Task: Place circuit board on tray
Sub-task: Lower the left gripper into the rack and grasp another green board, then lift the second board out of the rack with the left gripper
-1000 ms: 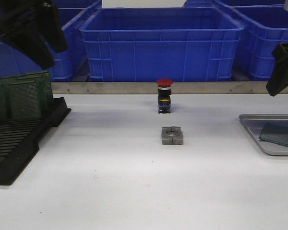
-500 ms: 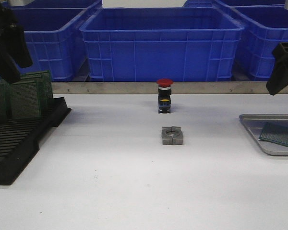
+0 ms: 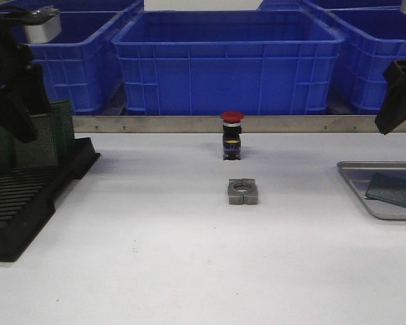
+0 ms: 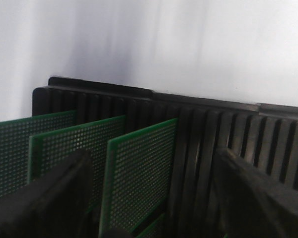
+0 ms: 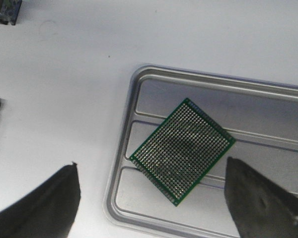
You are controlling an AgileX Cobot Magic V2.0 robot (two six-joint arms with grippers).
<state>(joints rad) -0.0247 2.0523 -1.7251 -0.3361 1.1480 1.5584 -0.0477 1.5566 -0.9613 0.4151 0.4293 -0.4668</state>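
Several green circuit boards (image 3: 54,132) stand upright in slots of a black rack (image 3: 27,196) at the left. My left gripper (image 3: 19,118) hangs over them, open. In the left wrist view its fingers (image 4: 44,198) straddle the nearest standing board (image 4: 139,173) without touching it. At the right, the silver tray (image 3: 355,166) holds one circuit board (image 3: 392,190) lying flat and askew. My right gripper (image 3: 392,115) hovers above the tray, open and empty. In the right wrist view that board (image 5: 183,148) lies across the ridges of the tray (image 5: 124,163), between the gripper's (image 5: 151,166) spread fingers.
A red-capped push button (image 3: 232,135) stands mid-table, with a grey metal block with a round hole (image 3: 243,191) in front of it. Big blue bins (image 3: 227,61) line the back behind a metal rail (image 3: 162,124).
My left gripper has moved left and down, from high above the rack to just over the standing boards. The right gripper and the board on the tray have not moved.
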